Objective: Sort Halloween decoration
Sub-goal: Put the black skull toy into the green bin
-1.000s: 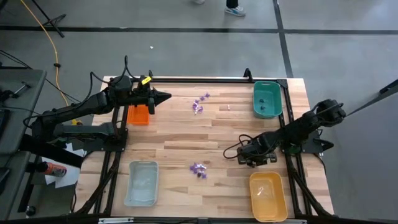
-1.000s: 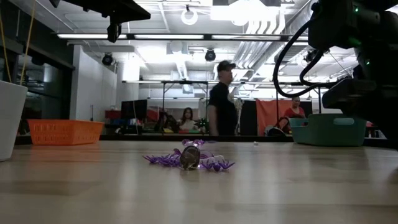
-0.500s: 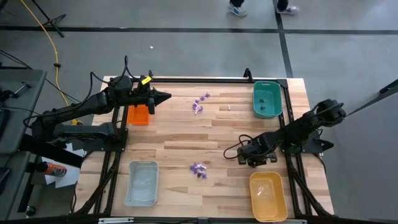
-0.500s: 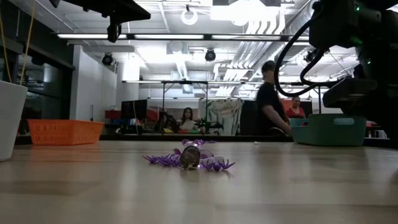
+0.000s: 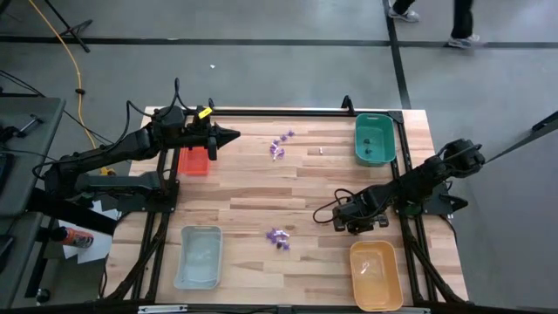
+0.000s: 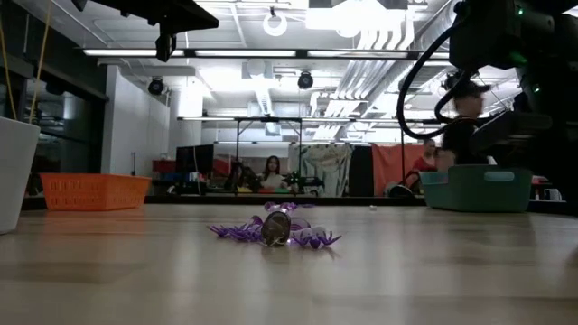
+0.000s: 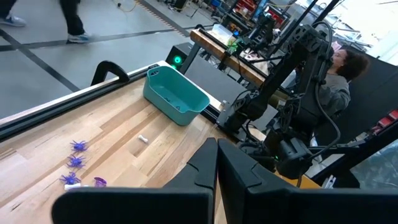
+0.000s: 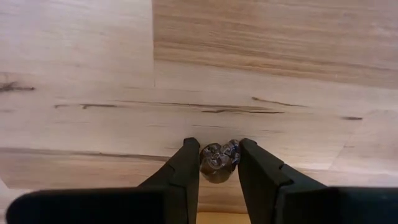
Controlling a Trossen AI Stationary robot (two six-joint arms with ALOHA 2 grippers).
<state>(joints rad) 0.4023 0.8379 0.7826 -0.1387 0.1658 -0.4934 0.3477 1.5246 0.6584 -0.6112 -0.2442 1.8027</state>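
Wooden planks make up the table (image 5: 253,187), ringed by a dark frame, with bare board through the middle. Four trays sit near the corners: red tray (image 5: 193,160) at ten o'clock, green tray (image 5: 375,139) at two, orange tray (image 5: 376,275) at five, pale blue tray (image 5: 199,255) at seven. Two purple clusters lie apart, one (image 5: 280,146) toward twelve, one (image 5: 278,236) toward six (a whitish bit (image 5: 321,150) rests alone near the green tray). The right gripper (image 8: 217,163) is low over the board around four o'clock, fingers pinched on a small dark piece (image 8: 218,161). The left gripper (image 7: 217,163), fingers pressed together and empty, hangs beside the red tray.
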